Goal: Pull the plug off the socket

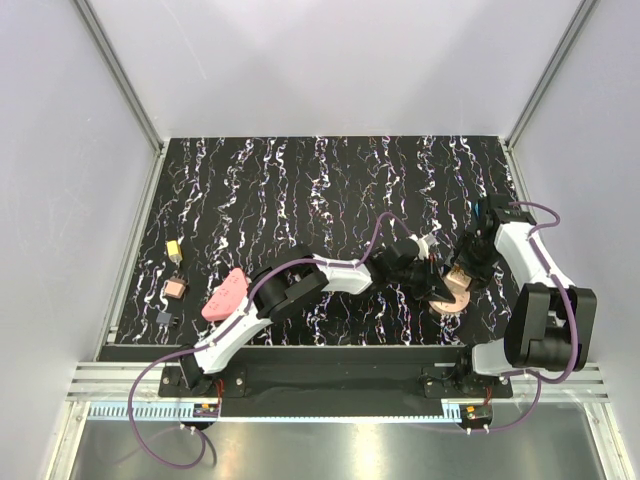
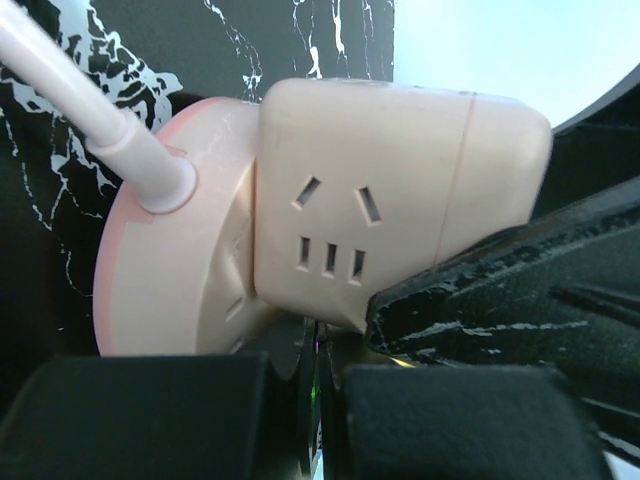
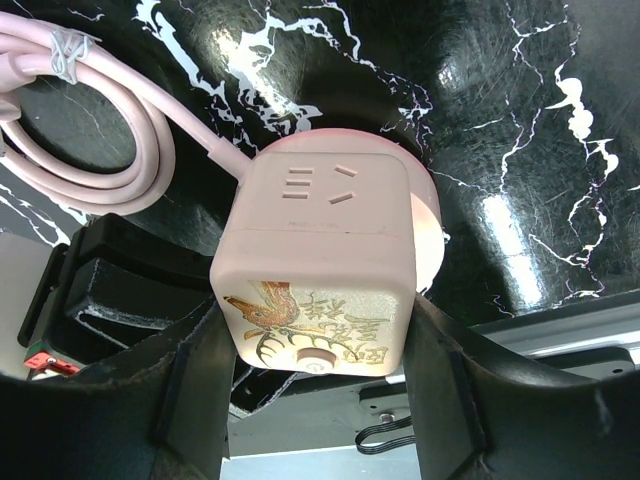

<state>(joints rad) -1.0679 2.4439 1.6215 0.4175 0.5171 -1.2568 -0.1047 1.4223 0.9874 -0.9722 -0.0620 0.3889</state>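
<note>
Two grippers: left gripper (image 2: 320,400) closed tight; right gripper (image 3: 315,345) straddles the pale pink plastic cube plug (image 3: 320,250), grip unclear, its button end pointing at that wrist.

I'm working in a robot lab test cell, not a home or a shop. Beyond my jaws and to either side of them, plain white panels (image 1: 330,60) set in bare aluminium posts (image 1: 120,75) box in the bench (image 1: 300,180), a black sheet veined in white. Behind the jaws, the left arm (image 1: 300,285) and right arm (image 1: 535,260) are bolted to a metal rail (image 1: 110,378) at the bench's near edge. Purple cables (image 1: 132,415) loop loose around it.
</note>
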